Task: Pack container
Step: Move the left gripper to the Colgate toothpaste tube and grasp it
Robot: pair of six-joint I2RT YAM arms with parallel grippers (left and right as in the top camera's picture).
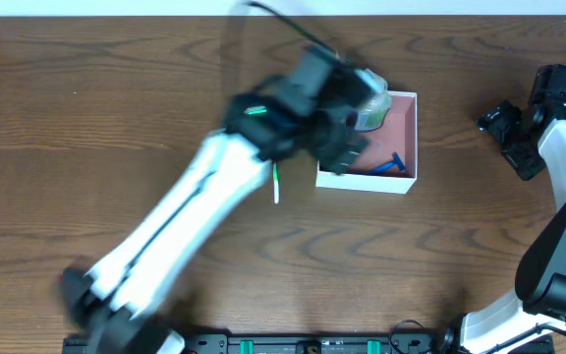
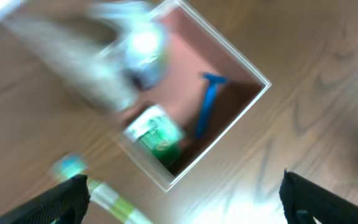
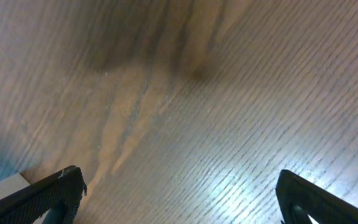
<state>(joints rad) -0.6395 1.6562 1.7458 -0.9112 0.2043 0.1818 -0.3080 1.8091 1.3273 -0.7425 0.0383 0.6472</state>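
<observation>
The container [image 1: 373, 182] is a square white box with a pink inside, right of centre in the overhead view. It holds a blue razor [image 1: 386, 165] and a green-and-white item [image 1: 371, 110]. My left gripper [image 1: 340, 147] is blurred over its left side. In the left wrist view the container [image 2: 229, 47] holds the razor [image 2: 209, 102], a small green-and-white carton [image 2: 157, 134] and a blurred white bottle [image 2: 138, 53]. The left gripper [image 2: 182, 199] is open and empty above the container's near corner. My right gripper [image 1: 509, 128] is far right, open and empty over bare wood [image 3: 179, 199].
A thin white-and-green stick-shaped item [image 1: 275, 184] lies on the table just left of the container; it also shows in the left wrist view [image 2: 107, 198] next to the left finger. The table is dark wood. The right arm's base stands at the lower right.
</observation>
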